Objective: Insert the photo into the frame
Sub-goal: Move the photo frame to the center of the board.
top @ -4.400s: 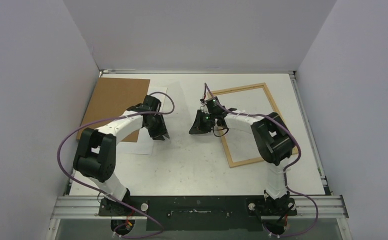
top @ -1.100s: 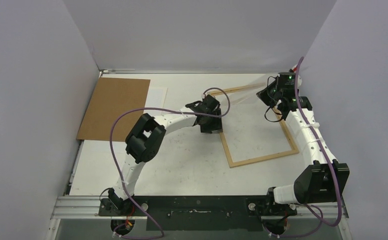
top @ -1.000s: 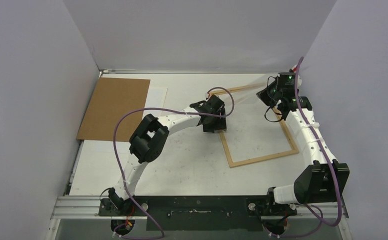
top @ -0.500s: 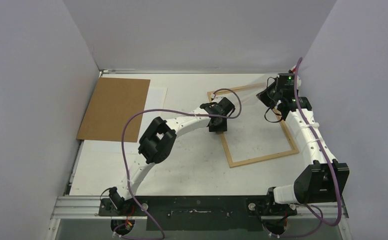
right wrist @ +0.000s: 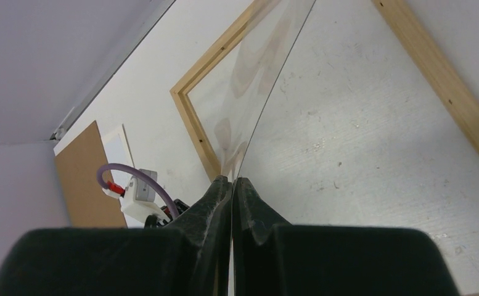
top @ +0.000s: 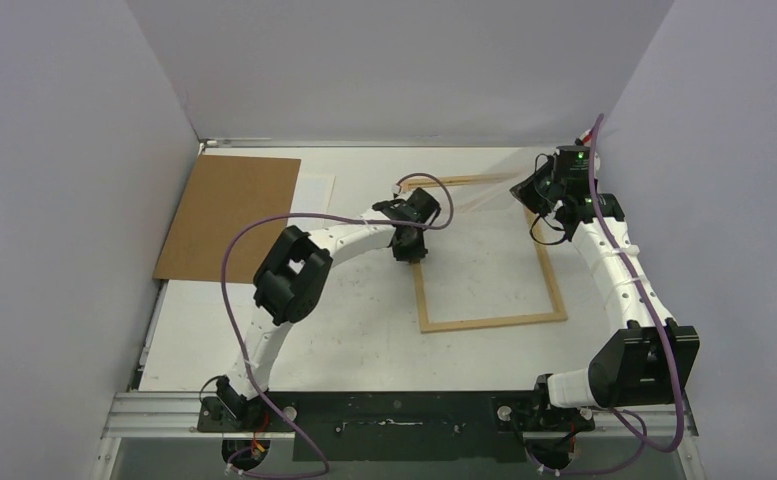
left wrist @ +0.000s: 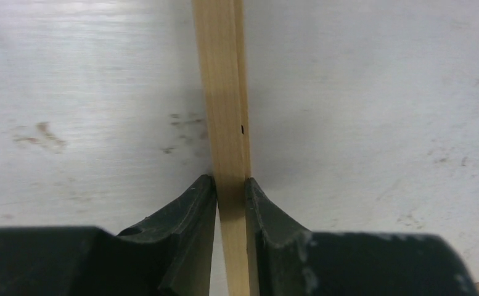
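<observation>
The frame of light wood strips lies flat on the white table, right of centre. My left gripper is shut on its left strip, one finger pressed against each side. My right gripper hangs over the frame's far right corner, shut on the edge of a thin clear sheet that slants up from the frame. The photo lies white side up at the far left, mostly hidden under a brown board.
Grey walls close in the table on the left, back and right. The right arm runs along the right wall. The left arm and its purple cable reach across the table's middle.
My left jaws have closed on the frame's left strip and dragged it left. The frame has turned, and its sides are now nearly square to the table. The right arm has moved up and to the right.
</observation>
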